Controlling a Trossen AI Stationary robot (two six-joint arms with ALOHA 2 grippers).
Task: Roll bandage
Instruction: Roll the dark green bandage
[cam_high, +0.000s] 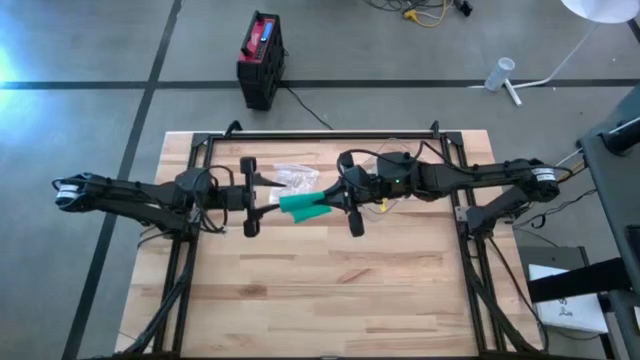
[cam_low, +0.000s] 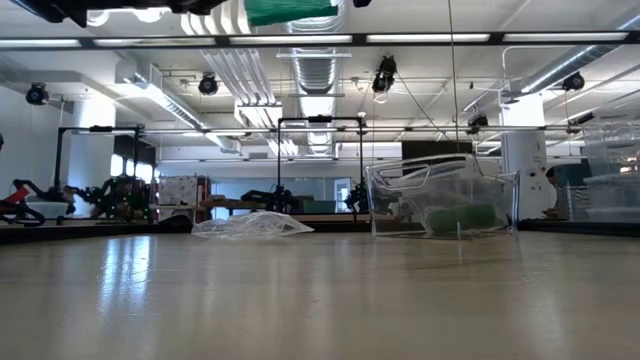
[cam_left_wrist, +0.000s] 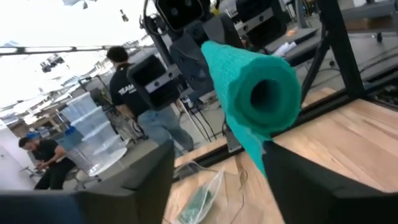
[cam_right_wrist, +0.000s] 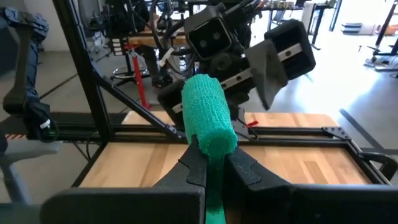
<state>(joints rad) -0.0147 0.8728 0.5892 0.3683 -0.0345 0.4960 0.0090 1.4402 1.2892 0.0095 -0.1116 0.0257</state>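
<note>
Held above the table (cam_high: 330, 290) near its centre, the green bandage roll (cam_high: 301, 206) is pinched by the right hand (cam_right_wrist: 214, 163), clenched on its loose tail. The left hand (cam_high: 250, 197), at the roll's nine o'clock, stands released, fingers (cam_left_wrist: 146, 177) spread either side. A plastic bag (cam_high: 290, 177) lies toward twelve o'clock.

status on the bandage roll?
Right gripper shut on green bandage, held above table. Left gripper open beside roll. Plastic bag behind, clear.
</note>
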